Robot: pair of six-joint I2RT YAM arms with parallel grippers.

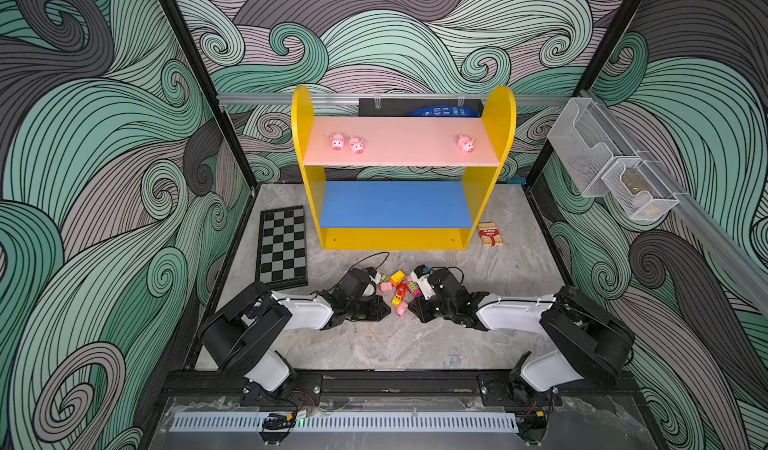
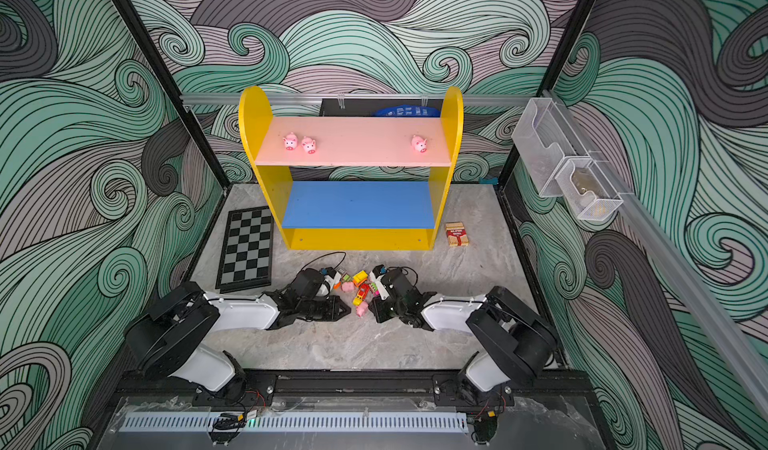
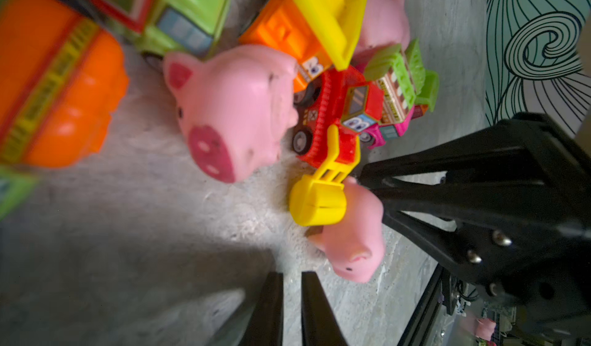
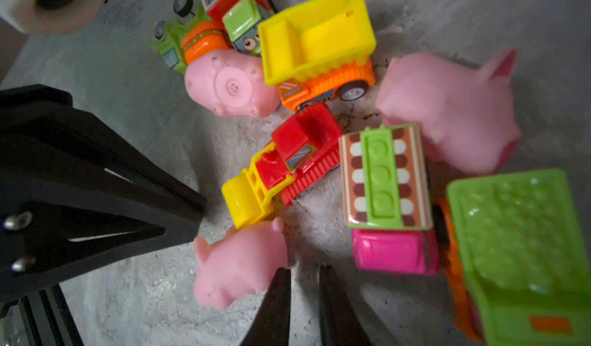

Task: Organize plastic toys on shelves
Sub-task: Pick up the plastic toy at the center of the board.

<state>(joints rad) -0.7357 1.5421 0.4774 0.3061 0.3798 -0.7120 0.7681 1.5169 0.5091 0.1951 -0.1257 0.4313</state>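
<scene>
Against the table's [image 1: 415, 344] far edge stand the shelves [image 1: 302, 111]. In both top views three pigs [image 1: 356, 144] sit on the upper board [image 1: 407, 136], the lower board [image 1: 395, 204] is bare, and the other toys lie in a pile [image 1: 400, 289] near the middle of the front edge. Left gripper [image 1: 384, 310] and right gripper [image 1: 413, 308] flank that pile, tips near each other.

Left wrist view: jaws nearly closed with a bare slit between them, grasping nothing. A pig [image 3: 351, 248] lies just beside them, against a loader's [image 3: 332, 130] yellow bucket.

Right wrist view: jaws likewise narrowed and empty, with the same pig seemingly touching one finger's [image 4: 275, 299] outer face.

Risks, as judged: jaws this narrow would shove the pig rather than straddle it. Both arms working one pig could collide. A lift may drag the loader. The rounded, glossy pig may squirt free.
</scene>
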